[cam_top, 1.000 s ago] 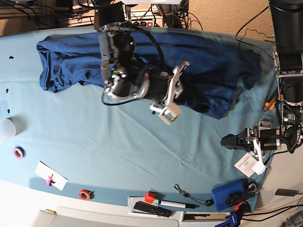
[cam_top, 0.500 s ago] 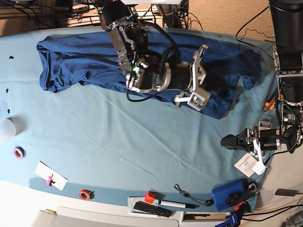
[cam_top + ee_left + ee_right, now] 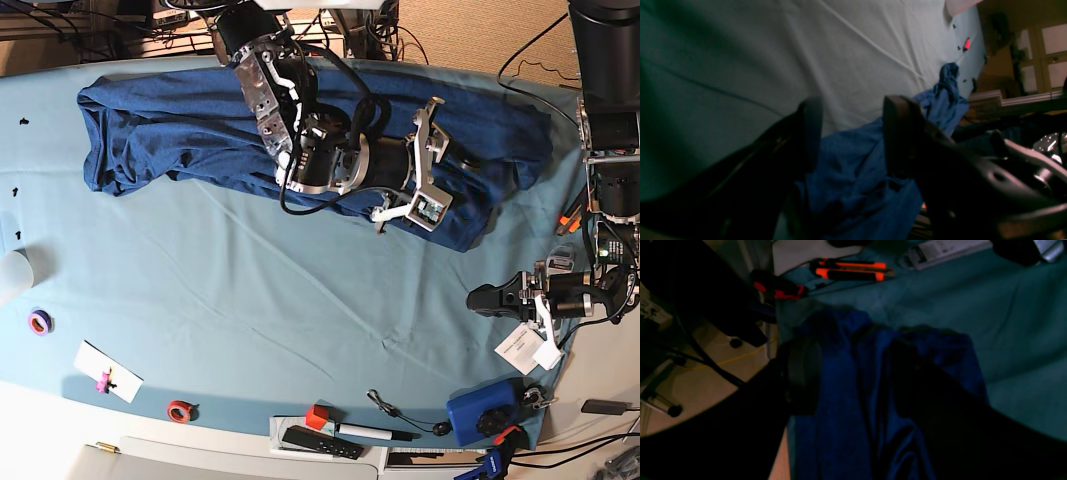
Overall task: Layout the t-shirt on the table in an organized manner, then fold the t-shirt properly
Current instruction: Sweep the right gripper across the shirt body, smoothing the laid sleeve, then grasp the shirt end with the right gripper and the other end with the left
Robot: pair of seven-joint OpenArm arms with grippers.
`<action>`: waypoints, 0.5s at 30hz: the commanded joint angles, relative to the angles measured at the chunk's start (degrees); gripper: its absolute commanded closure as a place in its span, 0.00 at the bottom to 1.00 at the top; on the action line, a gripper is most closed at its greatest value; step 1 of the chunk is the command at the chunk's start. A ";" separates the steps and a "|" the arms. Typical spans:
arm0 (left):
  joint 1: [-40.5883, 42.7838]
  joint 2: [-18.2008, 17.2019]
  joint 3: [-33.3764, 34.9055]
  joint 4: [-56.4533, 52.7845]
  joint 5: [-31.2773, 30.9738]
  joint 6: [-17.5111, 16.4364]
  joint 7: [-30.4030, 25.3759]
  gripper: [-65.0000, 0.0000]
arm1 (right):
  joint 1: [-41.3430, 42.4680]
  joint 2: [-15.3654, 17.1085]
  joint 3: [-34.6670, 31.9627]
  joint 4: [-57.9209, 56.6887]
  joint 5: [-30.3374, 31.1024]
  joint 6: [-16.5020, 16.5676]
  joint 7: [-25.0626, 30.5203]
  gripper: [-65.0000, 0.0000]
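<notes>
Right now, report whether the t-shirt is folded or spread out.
Neither neatly: the t-shirt lies stretched lengthwise along the far edge of the table, bunched and wrinkled, its sides rolled under, not laid flat and not yet folded.

- We see the t-shirt [image 3: 180, 135] in dark navy blue, faintly heathered, across the top of the base frame.
- The bench [image 3: 250, 300] wears a plain light teal-blue cloth.
- The right tool [image 3: 428, 165] is silver-grey and black at upper centre.
- The left tool [image 3: 490, 299] is black at lower right.
- A purple tape roll [image 3: 40, 322] sits at far left, a red tape roll [image 3: 180, 410] at lower left.
- A blue box [image 3: 482, 412] shows at the bottom right.
- An orange-and-black cutter [image 3: 850, 270] lies at the top of the right wrist frame.
</notes>
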 commanded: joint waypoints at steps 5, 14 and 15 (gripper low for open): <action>-1.90 -1.01 -0.46 0.90 -1.58 -0.06 -0.81 0.54 | 3.15 -0.63 1.90 2.62 -3.93 -3.08 -0.22 0.50; -1.86 -4.63 -0.46 0.92 -1.58 -0.06 1.17 0.50 | 1.62 -0.59 27.98 10.64 -1.62 -7.32 -2.43 0.50; -1.86 -5.07 -0.46 0.92 -1.58 -0.06 1.17 0.47 | 1.51 -0.59 31.36 10.73 -0.17 -7.15 -3.15 0.50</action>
